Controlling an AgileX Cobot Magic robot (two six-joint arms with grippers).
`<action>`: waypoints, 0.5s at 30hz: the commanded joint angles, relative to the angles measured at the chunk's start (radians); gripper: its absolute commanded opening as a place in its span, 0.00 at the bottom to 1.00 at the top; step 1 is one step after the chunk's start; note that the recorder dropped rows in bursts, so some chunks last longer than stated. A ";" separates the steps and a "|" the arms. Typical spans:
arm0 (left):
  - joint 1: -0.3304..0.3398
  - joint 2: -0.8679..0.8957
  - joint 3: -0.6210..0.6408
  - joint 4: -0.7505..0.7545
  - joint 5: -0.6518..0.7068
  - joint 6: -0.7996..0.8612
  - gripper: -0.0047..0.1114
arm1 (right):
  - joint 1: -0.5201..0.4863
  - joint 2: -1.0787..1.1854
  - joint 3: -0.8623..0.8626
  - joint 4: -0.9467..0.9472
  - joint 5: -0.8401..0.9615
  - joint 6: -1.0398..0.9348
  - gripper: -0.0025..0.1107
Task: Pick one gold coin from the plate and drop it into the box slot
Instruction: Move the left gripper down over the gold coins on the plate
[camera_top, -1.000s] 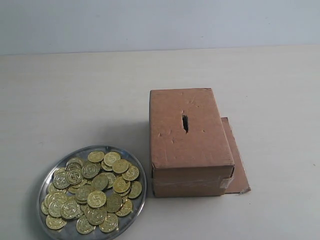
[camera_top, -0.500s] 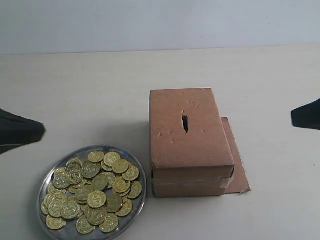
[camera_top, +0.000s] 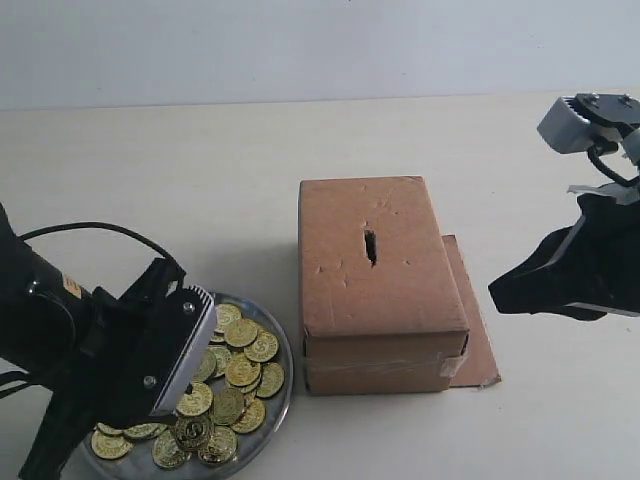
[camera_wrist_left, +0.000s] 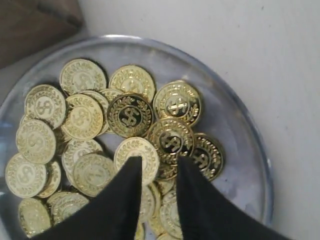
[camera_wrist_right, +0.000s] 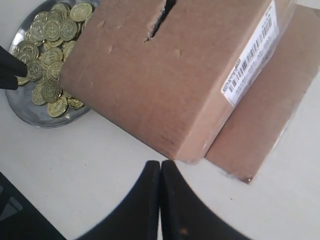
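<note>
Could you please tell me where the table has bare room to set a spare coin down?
The table is bare behind the box, toward the wall, and in front of the box too. It is crowded at the plate, full of coins under the left gripper; the right gripper hangs beside the cardboard sheet.

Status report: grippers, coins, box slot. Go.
Left gripper open, hovering over coins in plate, nothing gripped. Right gripper shut, empty, off beside box. Box slot unblocked.
</note>
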 joint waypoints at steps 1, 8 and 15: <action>-0.011 0.008 -0.006 0.215 -0.060 0.051 0.36 | 0.002 -0.018 -0.008 0.007 -0.010 -0.010 0.02; -0.011 0.001 -0.006 0.325 -0.135 0.087 0.55 | 0.002 -0.020 -0.008 0.014 -0.010 -0.010 0.02; -0.007 -0.001 -0.031 0.333 -0.062 0.137 0.40 | 0.002 -0.020 -0.008 0.039 -0.005 -0.010 0.02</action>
